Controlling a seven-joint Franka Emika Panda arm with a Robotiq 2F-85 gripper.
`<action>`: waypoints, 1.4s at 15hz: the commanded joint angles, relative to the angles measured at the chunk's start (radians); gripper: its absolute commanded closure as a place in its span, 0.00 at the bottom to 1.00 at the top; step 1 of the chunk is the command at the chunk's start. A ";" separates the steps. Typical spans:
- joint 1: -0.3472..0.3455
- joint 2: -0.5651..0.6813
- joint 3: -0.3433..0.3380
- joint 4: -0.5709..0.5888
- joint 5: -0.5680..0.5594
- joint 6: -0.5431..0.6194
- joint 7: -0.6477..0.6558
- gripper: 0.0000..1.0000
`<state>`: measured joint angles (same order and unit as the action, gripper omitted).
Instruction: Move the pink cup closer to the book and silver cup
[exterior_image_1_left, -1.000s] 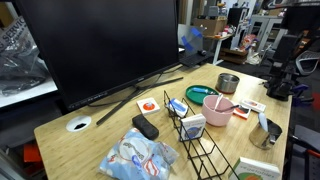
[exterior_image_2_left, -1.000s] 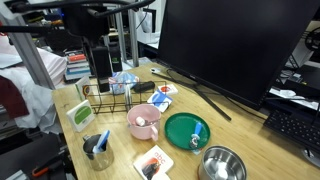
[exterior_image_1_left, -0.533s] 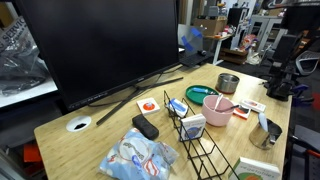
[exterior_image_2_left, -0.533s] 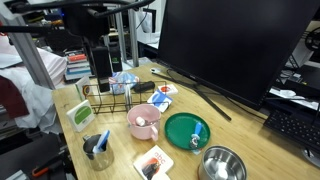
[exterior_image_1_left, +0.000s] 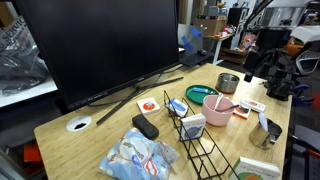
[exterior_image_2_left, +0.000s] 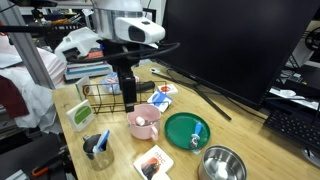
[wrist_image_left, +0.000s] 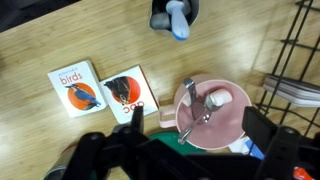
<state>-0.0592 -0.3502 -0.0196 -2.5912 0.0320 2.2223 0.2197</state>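
Observation:
The pink cup (exterior_image_1_left: 218, 109) (exterior_image_2_left: 143, 122), holding a metal spoon, stands by the teal dish (exterior_image_2_left: 187, 129). In the wrist view the pink cup (wrist_image_left: 228, 118) lies below and between the two fingers of my gripper (wrist_image_left: 197, 124). My gripper (exterior_image_2_left: 130, 101) (exterior_image_1_left: 257, 72) is open and empty, hanging well above the cup. The silver cup (exterior_image_2_left: 97, 149) (exterior_image_1_left: 267, 133) stands near the table edge, and shows as a dark cup with something blue in it in the wrist view (wrist_image_left: 160, 14). The book (exterior_image_2_left: 82, 114) (exterior_image_1_left: 258, 172) lies flat by the wire basket.
A black wire basket (exterior_image_2_left: 110, 98) (exterior_image_1_left: 200, 140) stands next to the pink cup. A round metal tin (exterior_image_2_left: 222, 164) (exterior_image_1_left: 228, 83), two small cards (wrist_image_left: 76, 88) (wrist_image_left: 129, 92) and a large monitor (exterior_image_1_left: 100, 45) share the table.
The arm has moved a little sideways and down over the pink cup. The cups, book and dish have not moved.

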 joint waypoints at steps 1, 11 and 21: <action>-0.044 0.111 0.006 0.046 0.001 0.078 0.132 0.00; -0.064 0.171 -0.001 0.071 0.068 0.064 0.373 0.00; -0.071 0.294 -0.063 0.048 0.124 0.219 0.630 0.00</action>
<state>-0.1365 -0.0559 -0.0769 -2.5435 0.1578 2.4436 0.8489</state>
